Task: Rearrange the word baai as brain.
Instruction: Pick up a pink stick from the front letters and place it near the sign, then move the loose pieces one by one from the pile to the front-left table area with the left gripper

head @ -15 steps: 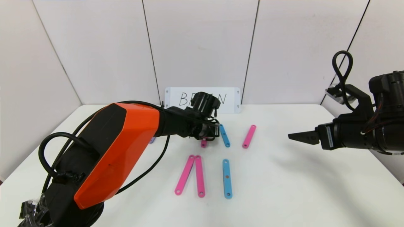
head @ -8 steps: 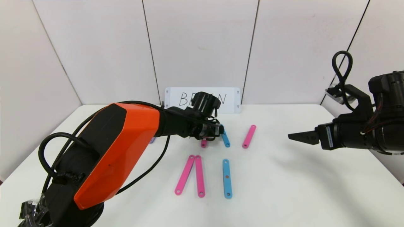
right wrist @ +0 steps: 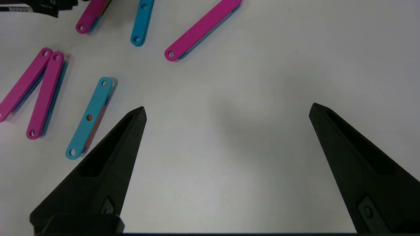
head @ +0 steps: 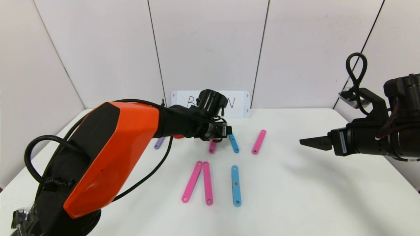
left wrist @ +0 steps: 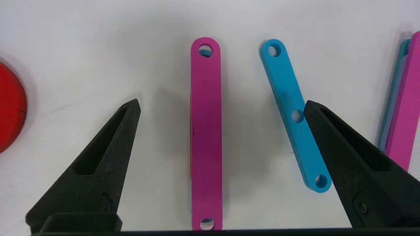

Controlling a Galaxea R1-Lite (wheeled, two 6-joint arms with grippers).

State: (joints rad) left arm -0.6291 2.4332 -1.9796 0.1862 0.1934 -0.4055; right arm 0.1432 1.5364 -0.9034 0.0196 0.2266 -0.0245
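Note:
The letter pieces lie flat on the white table (head: 295, 196). My left gripper (head: 220, 132) is open and empty, hovering above a pink bar (head: 212, 147) and a slanted blue bar (head: 234, 144). In the left wrist view the gripper (left wrist: 222, 103) straddles the pink bar (left wrist: 206, 131), and the blue bar (left wrist: 288, 95) runs by one finger. A red curve (left wrist: 11, 108) shows at the edge. My right gripper (head: 308, 142) is open and empty, held above bare table (right wrist: 228, 109) at the right.
A third pink bar (head: 259, 141) lies right of the blue one. Two pink bars (head: 200, 182) form a narrow V nearer me, with a blue bar (head: 236, 185) beside them. A purple bar (head: 159, 143) peeks from behind my left arm. The handwritten card (head: 241, 103) leans on the back wall.
My left arm has risen a little and swung slightly left, uncovering more of the purple bar and a red piece. The bars and the right arm have not moved.

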